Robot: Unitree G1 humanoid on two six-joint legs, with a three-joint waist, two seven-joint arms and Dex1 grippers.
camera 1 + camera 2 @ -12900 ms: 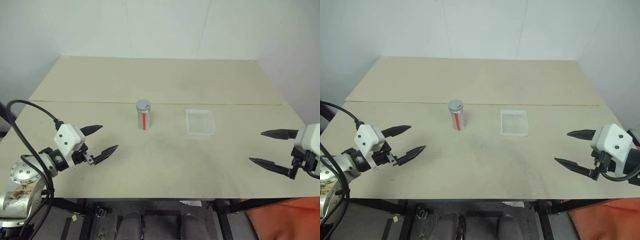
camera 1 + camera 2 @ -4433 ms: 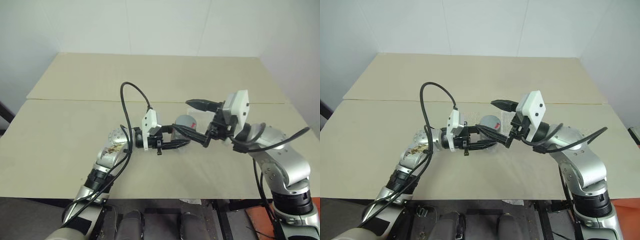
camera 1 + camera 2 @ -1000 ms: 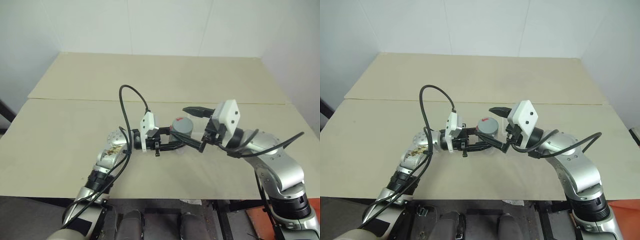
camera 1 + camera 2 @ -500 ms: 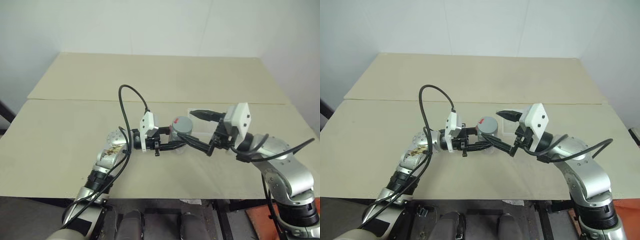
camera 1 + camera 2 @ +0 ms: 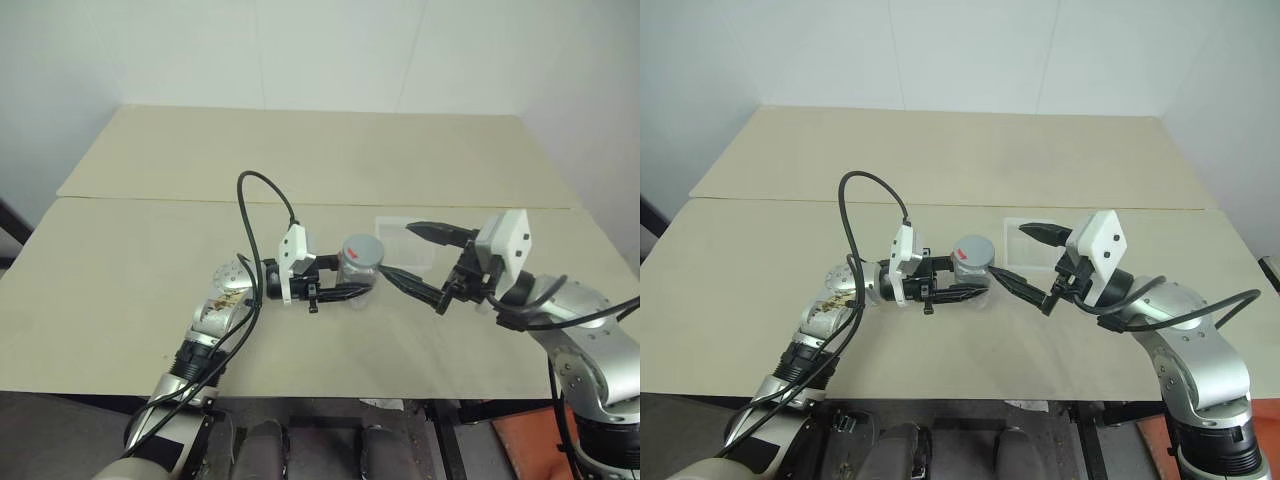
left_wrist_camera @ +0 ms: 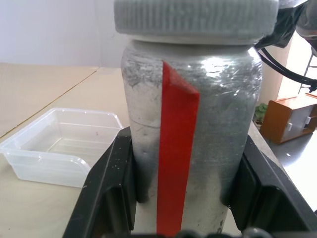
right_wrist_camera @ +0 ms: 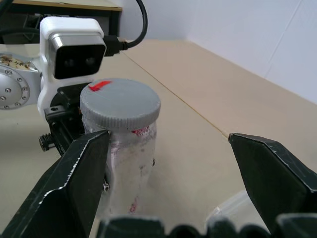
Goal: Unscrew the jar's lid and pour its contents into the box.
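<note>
Head view: the left gripper clamps the jar upright above the table, steadying it for unscrewing; the right gripper hangs spread wide just right of the jar. Left wrist: the lid is on, the box behind the jar. Right wrist: fingers flank the lid, untouched.

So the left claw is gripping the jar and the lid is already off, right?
Not quite. The left claw does grip the jar, but the grey lid is on the jar, as the right wrist view shows.
</note>
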